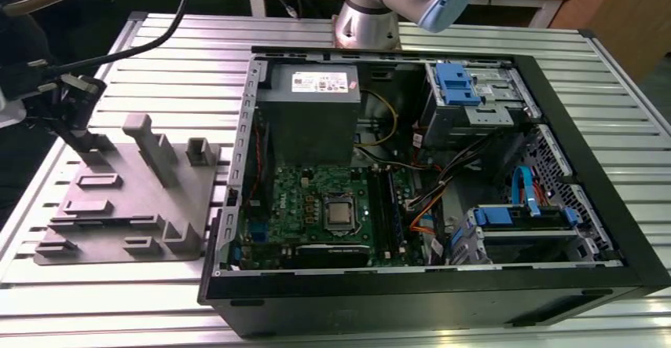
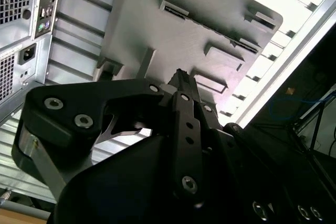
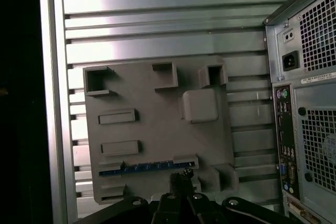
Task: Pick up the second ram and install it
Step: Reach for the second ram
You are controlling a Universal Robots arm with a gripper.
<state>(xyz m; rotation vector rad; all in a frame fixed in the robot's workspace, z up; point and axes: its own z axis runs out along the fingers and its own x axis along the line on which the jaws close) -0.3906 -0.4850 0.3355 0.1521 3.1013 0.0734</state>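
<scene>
The second ram (image 3: 142, 168) stands on edge in a slot of the grey fixture plate (image 3: 157, 124), seen in the first wrist view as a thin blue-green strip with small contacts. My gripper (image 3: 181, 174) is above one end of that strip, its black fingertips drawn together over it. In the second wrist view the gripper (image 2: 181, 74) narrows to a point well above the fixture plate (image 2: 173, 35). In the exterior view the gripper (image 1: 89, 142) is in the air, in line with the far-left corner of the fixture plate (image 1: 126, 206), left of the open computer case (image 1: 441, 285).
The open case holds the green motherboard (image 1: 314, 206), a grey power supply (image 1: 309, 104), blue drive brackets (image 1: 456, 85) and loose cables. Its rear panel (image 3: 304, 103) rises close beside the fixture. Raised grey blocks (image 1: 157, 148) stand on the plate. The ribbed metal table (image 1: 105, 301) lies underneath.
</scene>
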